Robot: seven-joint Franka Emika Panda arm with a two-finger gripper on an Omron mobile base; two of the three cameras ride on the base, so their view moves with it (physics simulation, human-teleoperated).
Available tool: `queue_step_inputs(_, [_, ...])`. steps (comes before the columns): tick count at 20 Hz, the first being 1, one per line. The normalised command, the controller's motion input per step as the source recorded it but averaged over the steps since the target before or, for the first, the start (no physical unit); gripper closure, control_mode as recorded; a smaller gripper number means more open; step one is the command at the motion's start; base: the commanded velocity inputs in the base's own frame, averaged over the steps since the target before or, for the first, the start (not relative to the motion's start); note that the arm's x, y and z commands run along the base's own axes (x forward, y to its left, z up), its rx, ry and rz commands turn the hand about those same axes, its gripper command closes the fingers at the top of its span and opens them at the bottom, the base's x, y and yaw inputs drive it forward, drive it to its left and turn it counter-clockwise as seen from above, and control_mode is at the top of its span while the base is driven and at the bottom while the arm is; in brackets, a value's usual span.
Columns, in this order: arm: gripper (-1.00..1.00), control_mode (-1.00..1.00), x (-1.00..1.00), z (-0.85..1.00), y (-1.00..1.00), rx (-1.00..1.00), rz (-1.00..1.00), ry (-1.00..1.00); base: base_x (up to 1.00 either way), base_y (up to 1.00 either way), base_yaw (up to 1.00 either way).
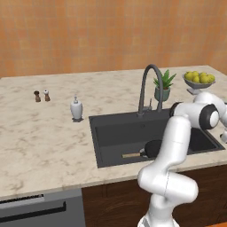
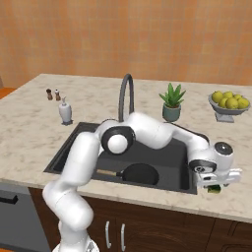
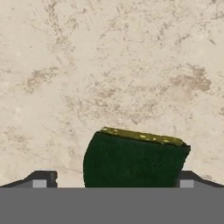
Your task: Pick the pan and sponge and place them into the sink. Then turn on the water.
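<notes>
The small black pan point(image 1: 153, 147) with its wooden handle lies inside the dark sink point(image 1: 115, 137), near the front wall; in the right base view the pan point(image 2: 140, 173) rests in the sink point(image 2: 170, 160) under my arm. A dark green sponge point(image 2: 213, 189) with a yellow layer lies on the marble counter just right of the basin. My gripper point(image 2: 216, 185) hangs low over it, open. In the hand view the sponge point(image 3: 135, 159) sits between the two spread fingertips point(image 3: 41, 179) of the gripper point(image 3: 114, 181); no pad visibly presses on it.
A tall dark gooseneck faucet point(image 2: 126, 96) stands behind the basin. A potted plant point(image 2: 172, 102) and a bowl of lemons point(image 2: 228, 105) are at the back right. A soap dispenser point(image 1: 76, 108) and two shakers point(image 1: 41, 95) stand to the left. A dishwasher front point(image 1: 40, 208) sits below.
</notes>
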Motion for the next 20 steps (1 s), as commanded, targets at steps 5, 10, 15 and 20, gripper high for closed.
queue_step_inputs(5, [1.00, -1.00, 0.14, -0.80, -0.10, 0.05, 0.00, 0.12, 0.00, 0.00, 0.00])
queue_step_inputs(10, [1.00, -1.00, 0.02, -0.85, 0.00, 0.07, 0.00, 0.13, 0.00, 0.00, 0.00])
queue_step_inputs(15, [1.00, -1.00, -0.43, -0.25, 0.47, 0.01, 0.06, -0.21, 0.00, 0.00, 0.00])
queue_step_inputs(20, [1.00, -1.00, -0.19, 0.00, 0.94, 0.00, 0.18, -0.29, 0.00, 0.00, 0.00])
